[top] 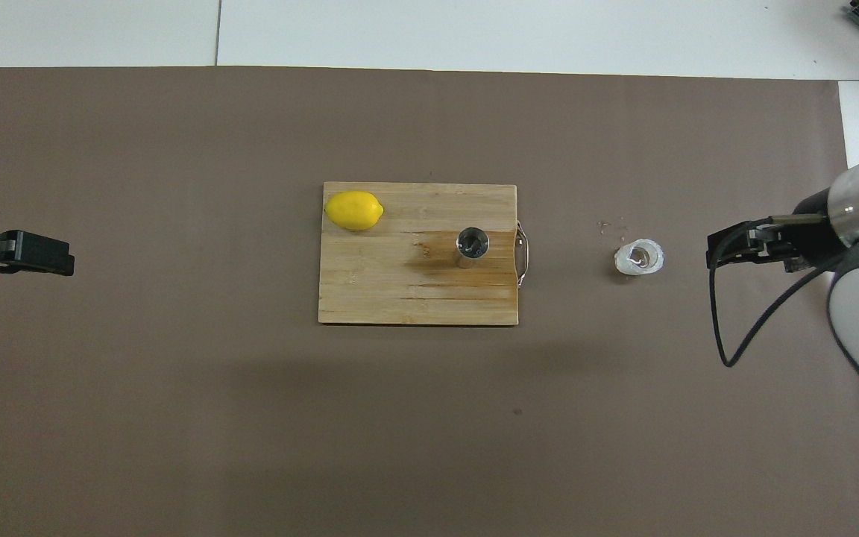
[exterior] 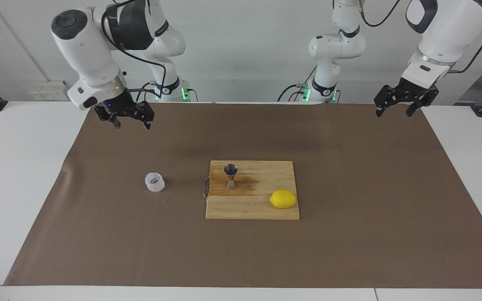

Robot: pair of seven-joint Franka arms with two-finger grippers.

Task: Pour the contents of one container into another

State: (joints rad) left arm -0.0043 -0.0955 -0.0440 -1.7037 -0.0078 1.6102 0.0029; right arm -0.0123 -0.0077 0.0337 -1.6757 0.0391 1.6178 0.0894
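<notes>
Presently: right gripper [exterior: 131, 121] still rising over the mat [exterior: 349, 251], spread wide, empty; left gripper [exterior: 396, 108] likewise open and empty, waiting. Cup [exterior: 155, 182] upright on mat beside cutting board [exterior: 262, 211]; jigger [exterior: 231, 176] upright on board, ready to receive pour

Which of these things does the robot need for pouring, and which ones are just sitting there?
For the pouring:
- ridged white cup, on the brown mat
- steel jigger, upright on the cutting board

Just lying about:
- lemon, on the board
- wooden cutting board
- brown mat
</notes>
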